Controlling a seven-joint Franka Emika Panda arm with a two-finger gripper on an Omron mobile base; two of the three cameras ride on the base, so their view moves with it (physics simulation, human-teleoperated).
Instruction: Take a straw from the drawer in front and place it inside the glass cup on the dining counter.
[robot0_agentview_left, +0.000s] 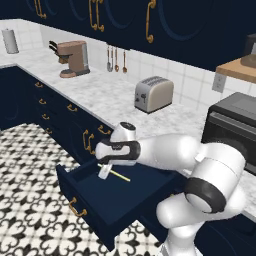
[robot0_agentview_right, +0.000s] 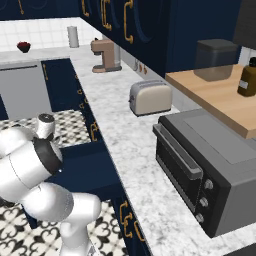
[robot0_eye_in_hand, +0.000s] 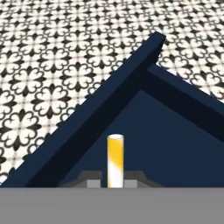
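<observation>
A pale-yellow straw (robot0_eye_in_hand: 115, 159) is pinched between the fingers of the gripper (robot0_agentview_left: 104, 172), held low inside the pulled-out navy drawer (robot0_agentview_left: 95, 202)

Left base view looks down from behind over the open drawer (robot0_agentview_left: 100, 200) and worktop (robot0_agentview_left: 115, 102). Right base view shares the toaster (robot0_agentview_right: 150, 97). Hand view sits close inside the drawer.

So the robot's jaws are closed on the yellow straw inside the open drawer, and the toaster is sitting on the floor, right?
Not quite. The toaster sits on the marble worktop, not the floor, as the left base view shows. The rest holds: the gripper is closed on the straw inside the open drawer.
</observation>
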